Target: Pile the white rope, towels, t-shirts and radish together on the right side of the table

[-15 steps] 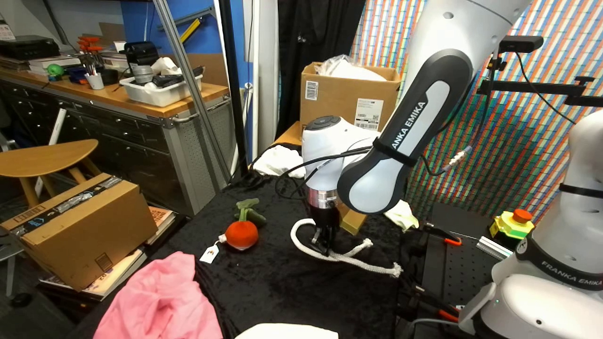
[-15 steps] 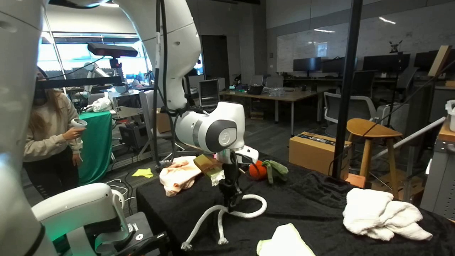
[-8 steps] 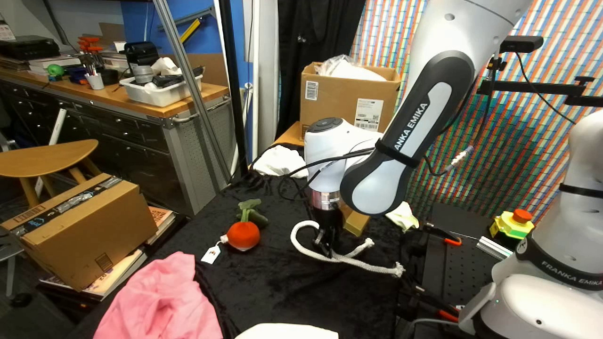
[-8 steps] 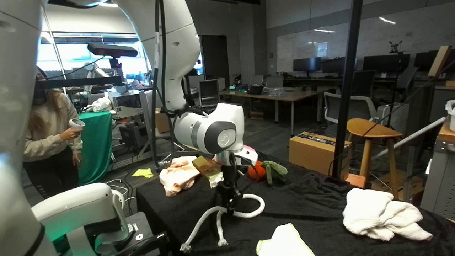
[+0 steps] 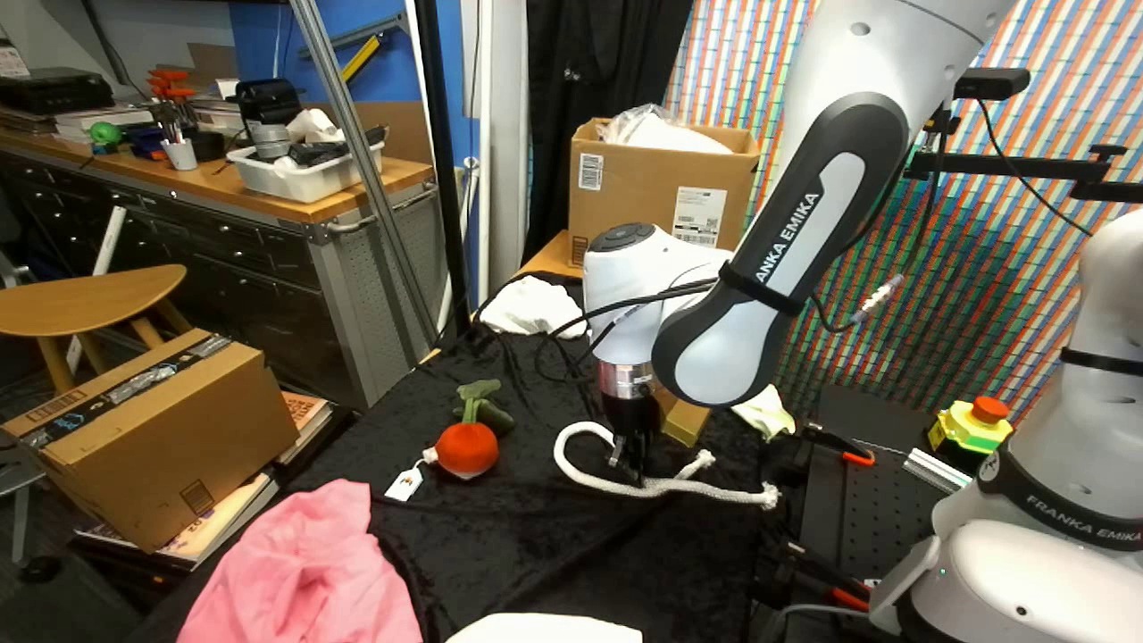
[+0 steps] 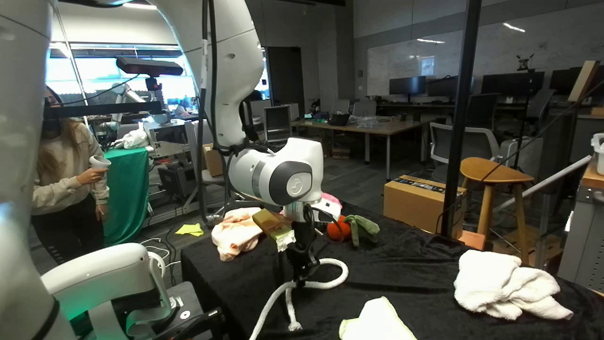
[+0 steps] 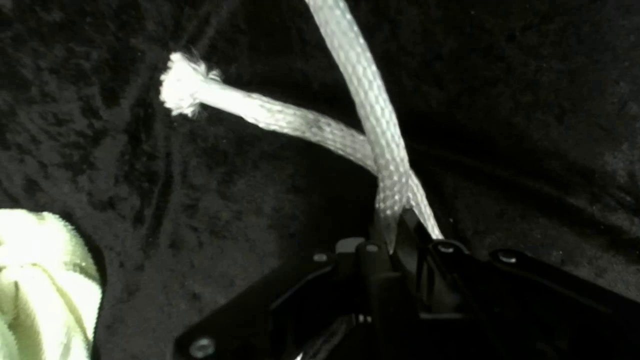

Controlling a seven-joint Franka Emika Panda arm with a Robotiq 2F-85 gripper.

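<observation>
Gripper [image 5: 634,473], pointing down beneath the slanting arm [image 5: 795,223], pinches the white rope [image 7: 372,105] over the middle of the bench [image 5: 518,536]. Next out lies the radish [image 5: 467,449], toward the edge opposite the robot base [image 5: 1027,572]; in an exterior view, black cloth [image 5: 625,572] stretches from the rope toward the pink cloth [image 5: 304,572] at the bench's near corner. Farther, a white towel [image 5: 531,306] lies toward the far edge, and beyond it a cardboard box [image 5: 638,192] holds something white [image 5: 683,138].

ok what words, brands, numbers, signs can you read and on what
"ANKA EMIKA": black panel on white robot arm
"FRANKA EMIKA": black band on its base
Too blurred: white labels on open brown cardboard box; white tag on red radish; print on taped brown cardboard box
</observation>
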